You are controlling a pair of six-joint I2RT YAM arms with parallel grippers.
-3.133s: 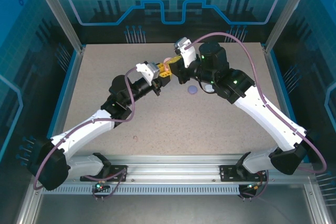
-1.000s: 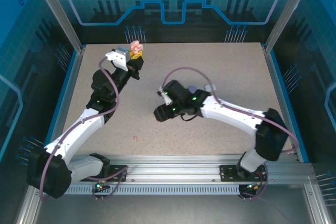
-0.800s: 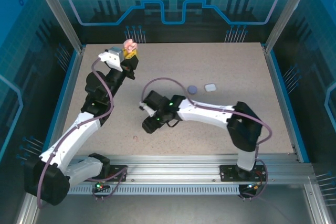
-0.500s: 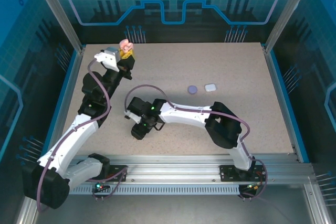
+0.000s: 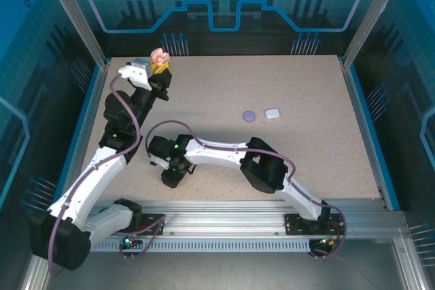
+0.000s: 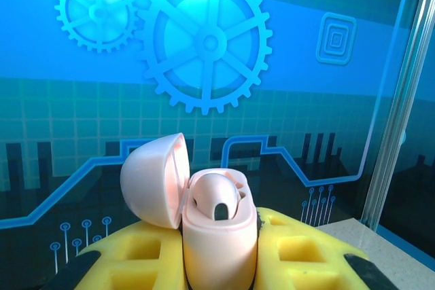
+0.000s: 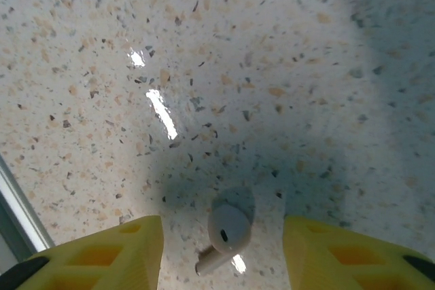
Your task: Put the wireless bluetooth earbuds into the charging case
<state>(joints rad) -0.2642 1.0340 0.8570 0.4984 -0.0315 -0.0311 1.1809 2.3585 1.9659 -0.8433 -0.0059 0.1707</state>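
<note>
- From above: high over the far left corner of the desk (image 5: 306,154), an open pink case (image 5: 159,56) pinched in the left jaws; low over the near left of the desk, the right jaws; mid-desk, just beside each other, a purple case (image 5: 249,116) and a white case (image 5: 272,113).
- From the left wrist: pressed against the pink case (image 6: 217,236) on both sides, yellow fingers (image 6: 306,259); lid (image 6: 153,181) swung open to the left.
- From the right wrist: spread apart, touching nothing, with a pale earbud (image 7: 228,232) lying on the speckled desk (image 7: 272,66) between them.

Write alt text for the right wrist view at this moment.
A small pale pink plastic earbud lies on the speckled stone-look tabletop, midway between the right arm's two yellow fingers, which stand open on either side without touching it. Bright glare streaks the surface beyond it.
</note>
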